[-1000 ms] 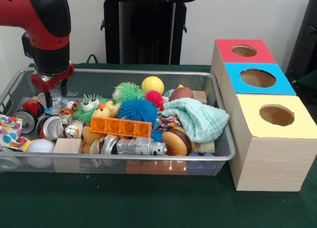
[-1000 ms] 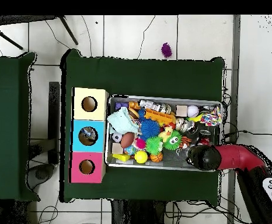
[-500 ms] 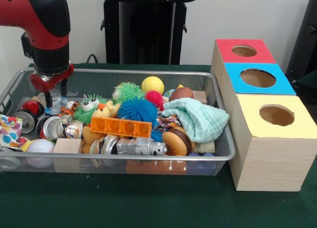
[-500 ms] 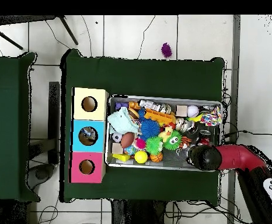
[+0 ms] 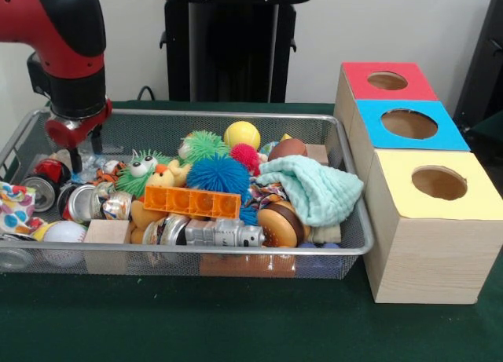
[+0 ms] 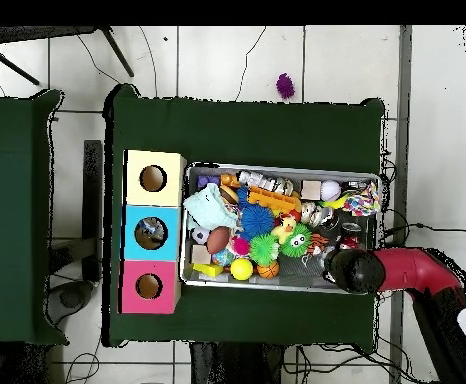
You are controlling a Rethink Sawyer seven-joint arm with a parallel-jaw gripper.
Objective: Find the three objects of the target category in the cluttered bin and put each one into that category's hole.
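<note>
Gripper (image 5: 82, 151): you are seeing short dark fingers hanging over the far-left corner; they are spread wide and hold nothing.
Bin (image 5: 236, 115): silver wire mesh, metal rim, brimming with toys.

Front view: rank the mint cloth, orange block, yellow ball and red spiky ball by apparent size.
1. mint cloth
2. orange block
3. yellow ball
4. red spiky ball, close to the yellow ball in size and partly hidden, so that order is unsure.
</note>
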